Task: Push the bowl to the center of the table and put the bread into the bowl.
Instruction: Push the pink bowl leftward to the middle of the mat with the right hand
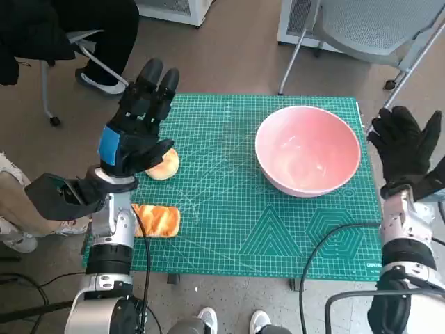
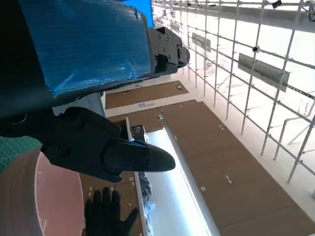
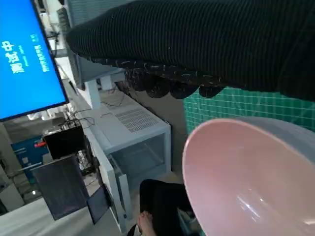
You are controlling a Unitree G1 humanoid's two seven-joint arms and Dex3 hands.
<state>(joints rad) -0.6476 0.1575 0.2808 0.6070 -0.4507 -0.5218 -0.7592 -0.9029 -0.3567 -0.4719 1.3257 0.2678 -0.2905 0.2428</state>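
Blue screen (image 3: pixel 24 59) shows white characters, unreadable; pink bowl (image 3: pixel 246 182) beside.

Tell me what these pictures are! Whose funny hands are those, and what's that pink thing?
They belong to a robot. The big picture looks down from its head; the other two come from cameras behind each wrist. On the green mat sit a pink bowl, a round bread roll and an orange bread piece. The left hand, with blue tape, is raised above the roll. The right hand, in a black glove, is open beside the bowl. Neither holds anything.
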